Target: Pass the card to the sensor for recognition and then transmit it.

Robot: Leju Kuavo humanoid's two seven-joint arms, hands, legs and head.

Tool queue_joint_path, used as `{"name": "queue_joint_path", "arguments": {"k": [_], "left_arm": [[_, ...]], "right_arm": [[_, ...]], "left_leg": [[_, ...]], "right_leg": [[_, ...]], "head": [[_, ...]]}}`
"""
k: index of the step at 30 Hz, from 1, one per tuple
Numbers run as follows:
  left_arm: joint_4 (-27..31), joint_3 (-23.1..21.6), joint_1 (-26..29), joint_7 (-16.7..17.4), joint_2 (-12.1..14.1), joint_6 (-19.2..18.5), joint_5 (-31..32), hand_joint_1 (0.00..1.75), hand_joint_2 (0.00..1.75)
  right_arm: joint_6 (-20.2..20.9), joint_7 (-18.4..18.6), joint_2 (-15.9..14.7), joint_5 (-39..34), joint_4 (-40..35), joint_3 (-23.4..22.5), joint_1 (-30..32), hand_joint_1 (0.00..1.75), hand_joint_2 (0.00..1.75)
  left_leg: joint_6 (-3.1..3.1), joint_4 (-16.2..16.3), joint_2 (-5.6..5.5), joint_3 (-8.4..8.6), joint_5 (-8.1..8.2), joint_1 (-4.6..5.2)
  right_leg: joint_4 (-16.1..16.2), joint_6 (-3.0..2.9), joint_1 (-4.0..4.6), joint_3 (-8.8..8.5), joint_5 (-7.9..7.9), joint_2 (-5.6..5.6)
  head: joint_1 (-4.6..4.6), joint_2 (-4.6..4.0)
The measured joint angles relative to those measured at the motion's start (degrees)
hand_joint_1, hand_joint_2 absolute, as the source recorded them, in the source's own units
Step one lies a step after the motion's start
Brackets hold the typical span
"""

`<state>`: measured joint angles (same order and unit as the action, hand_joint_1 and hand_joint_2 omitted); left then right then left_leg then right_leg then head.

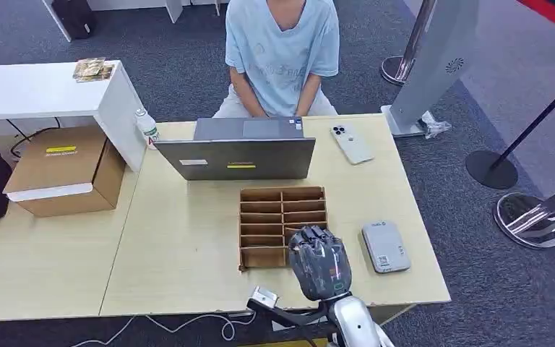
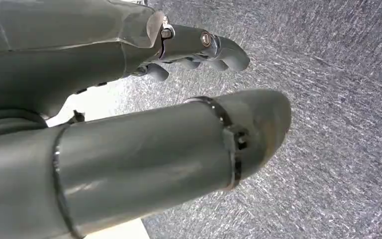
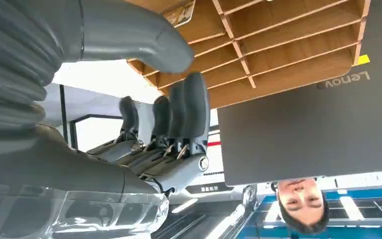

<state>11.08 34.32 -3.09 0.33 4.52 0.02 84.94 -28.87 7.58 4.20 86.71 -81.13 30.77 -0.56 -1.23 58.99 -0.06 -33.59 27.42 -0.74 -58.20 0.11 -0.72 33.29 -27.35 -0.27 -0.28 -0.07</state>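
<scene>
Wooden card organizer (image 1: 282, 225) centre of desk (image 1: 188, 246), in front of grey laptop (image 1: 238, 155); right hand (image 1: 320, 262) over its near right corner, grey card reader (image 1: 386, 246) just right. Right wrist view: fingers (image 3: 189, 112) curled toward the thumb, empty; card (image 3: 181, 12) edge in compartment. Left wrist view: left hand (image 2: 129, 124) above carpet (image 2: 338, 99), fingers loosely curled, empty.

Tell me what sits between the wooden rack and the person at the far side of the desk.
In the head view, the open grey laptop stands between the wooden rack and the person, its lid back facing the robot.

one laptop (image 1: 238, 155), one phone (image 1: 351, 143), one wooden organizer (image 1: 282, 224), one sensor (image 1: 386, 246), one cardboard box (image 1: 65, 170), one bottle (image 1: 146, 127)
</scene>
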Motion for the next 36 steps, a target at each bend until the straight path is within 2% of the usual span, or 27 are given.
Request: {"name": "queue_joint_path", "arguments": {"k": [4,6,8,13,16,21,29,34,36], "left_arm": [[-0.02,0.00,-0.01,0.00,0.00,0.00,0.00,0.00,0.00],[-0.02,0.00,-0.01,0.00,0.00,-0.02,0.00,0.00,0.00],[-0.02,0.00,-0.01,0.00,0.00,-0.04,0.00,0.00,0.00],[-0.02,0.00,0.00,0.00,0.00,-0.07,0.00,0.00,0.00],[0.00,0.00,-0.01,0.00,0.00,-0.20,0.00,0.00,0.00],[-0.02,0.00,-0.01,0.00,0.00,-0.20,0.00,0.00,0.00],[0.00,0.00,-0.01,-0.31,0.00,-0.20,0.00,0.00,0.00],[-0.02,0.00,-0.01,-0.31,0.00,-0.15,0.00,0.00,0.00],[-0.02,0.00,-0.01,-0.31,0.00,-0.13,0.00,0.00,0.00]], "right_arm": [[0.13,-0.02,0.00,0.05,-0.24,0.00,0.09,1.01,1.75],[0.28,-0.04,0.00,0.07,-0.24,0.00,0.11,1.08,1.75],[0.50,-0.04,0.00,0.07,-0.22,0.00,0.10,0.96,1.75],[1.14,-0.04,0.00,0.07,-0.04,0.00,0.06,0.84,1.75],[1.25,-0.04,0.00,0.07,0.15,0.00,0.01,0.94,1.75],[1.38,-0.04,0.00,0.07,0.61,0.00,-0.04,0.75,1.75],[1.81,-0.02,0.00,0.05,2.10,0.00,-0.26,0.96,1.75],[1.92,0.11,0.00,0.02,3.06,-0.02,-0.68,0.96,1.75],[1.99,0.26,0.00,-0.09,3.47,-0.04,-0.89,1.03,1.75]], "left_leg": [[0.00,0.00,0.00,0.00,0.00,0.00],[0.00,0.00,0.00,0.00,0.00,0.00],[0.00,0.00,0.00,0.00,0.00,0.00],[0.00,0.00,0.00,-0.01,0.00,0.00],[0.00,0.00,0.00,0.00,0.00,0.00],[0.00,0.00,0.00,0.00,0.00,0.00],[0.00,0.00,0.00,0.00,0.00,0.00],[0.00,0.00,0.00,0.00,0.00,0.00],[0.00,0.00,0.00,0.00,0.00,0.00]], "right_leg": [[0.00,0.00,0.00,0.00,0.00,0.00],[0.00,0.00,0.00,0.00,0.00,0.00],[0.00,0.00,0.00,0.00,0.00,0.00],[0.00,0.00,0.00,0.00,0.00,0.00],[0.00,0.00,0.00,0.00,0.00,0.00],[0.00,0.00,0.00,0.00,0.00,0.00],[0.00,0.00,0.00,0.00,0.00,0.00],[0.00,0.00,0.00,0.00,0.00,0.00],[0.00,0.00,0.00,0.00,0.00,0.00]], "head": [[0.00,0.00],[0.00,0.00],[0.00,0.00],[0.00,0.00],[0.00,0.00],[0.00,0.00],[0.00,0.00],[0.00,0.00],[0.00,0.00]]}}
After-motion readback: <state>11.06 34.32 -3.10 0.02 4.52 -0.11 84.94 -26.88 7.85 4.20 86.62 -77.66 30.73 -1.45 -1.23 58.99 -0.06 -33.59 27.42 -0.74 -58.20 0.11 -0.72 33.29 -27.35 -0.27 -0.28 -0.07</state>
